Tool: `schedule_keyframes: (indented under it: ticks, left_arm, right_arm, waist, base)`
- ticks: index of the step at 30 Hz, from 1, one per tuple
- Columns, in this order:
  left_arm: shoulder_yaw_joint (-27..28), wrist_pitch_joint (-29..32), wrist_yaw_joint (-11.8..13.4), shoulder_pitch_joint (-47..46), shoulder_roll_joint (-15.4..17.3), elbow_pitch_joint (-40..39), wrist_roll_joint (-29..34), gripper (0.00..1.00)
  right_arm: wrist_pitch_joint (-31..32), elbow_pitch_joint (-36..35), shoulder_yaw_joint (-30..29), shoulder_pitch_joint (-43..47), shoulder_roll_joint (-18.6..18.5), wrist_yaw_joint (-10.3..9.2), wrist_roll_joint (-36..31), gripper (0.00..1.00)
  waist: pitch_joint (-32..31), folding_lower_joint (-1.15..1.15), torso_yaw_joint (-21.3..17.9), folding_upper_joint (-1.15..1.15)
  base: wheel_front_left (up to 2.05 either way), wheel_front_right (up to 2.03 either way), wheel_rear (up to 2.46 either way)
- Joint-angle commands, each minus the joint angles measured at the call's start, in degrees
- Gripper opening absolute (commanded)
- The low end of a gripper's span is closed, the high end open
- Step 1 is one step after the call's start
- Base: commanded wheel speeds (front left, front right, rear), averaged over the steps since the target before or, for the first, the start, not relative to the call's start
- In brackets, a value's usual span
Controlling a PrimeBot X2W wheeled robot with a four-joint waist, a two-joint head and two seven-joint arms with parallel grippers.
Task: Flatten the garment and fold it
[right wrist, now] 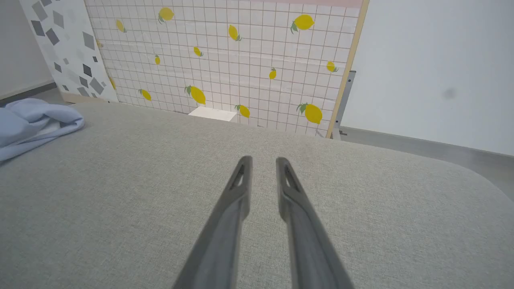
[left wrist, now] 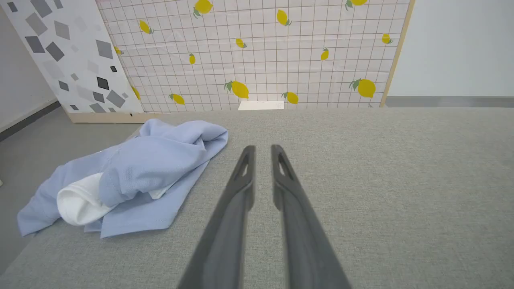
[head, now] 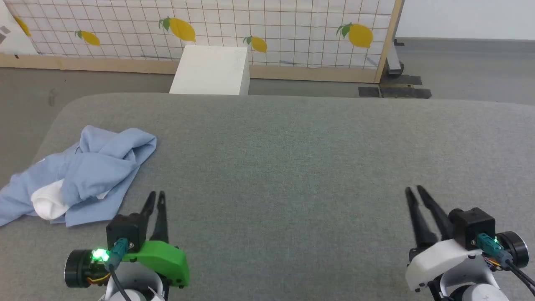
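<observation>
The shirt (head: 83, 175) lies in a crumpled heap on the grey table (head: 292, 167). It is to the left of the left jaws and a little ahead of them, and well apart from the right jaws, far on their left side. Both pairs of jaws are released, with a narrow gap between the fingers, and they grasp nothing. They hover well above bare table.

The step in hand seems to be the first reach, since no flattening has begun. To do it well, the left jaws should probably widen before they go down, then take one single layer at an outer edge of the heap and not the thick middle. A white rolled part (left wrist: 78, 202), maybe the collar, shows at the near left side of the heap. It can help to find which way the shirt lies. The right jaws have a long way to cross, so I think it is better to drag the shirt first toward the space between the two pairs of jaws. The far left end of the shirt reaches the table's edge, so a careless pull may slide it off.

The table cover is a woven cloth, likely with some grip. Beyond the jaws stand a white box (head: 211, 69), a tiled screen with lemons (head: 271, 25), a panel with grey diamonds (left wrist: 60, 60) and a grey floor (head: 25, 96).
</observation>
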Motion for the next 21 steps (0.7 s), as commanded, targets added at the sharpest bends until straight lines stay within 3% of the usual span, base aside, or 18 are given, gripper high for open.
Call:
schedule_keyframes:
  ticks: [1, 21]
  left_arm:
    - [0.0, 0.0, 0.0, 0.0, 0.0, 0.0, 0.0, 1.00]
    - [-0.6, -2.2, 0.6, 0.2, 0.0, 1.5, -2.0, 1.00]
  right_arm:
    - [0.0, 0.0, 0.0, 0.0, 0.0, 0.00, 0.0, 1.00]
    - [-2.2, 2.0, -0.4, 0.5, 0.0, -0.01, 2.6, 1.00]
  waist:
    - [0.0, 0.00, 0.0, 0.00]
    - [0.0, 0.00, 1.2, 0.00]
  base:
    - [0.00, 0.00, 0.00]
    - [0.00, 0.00, 0.00]
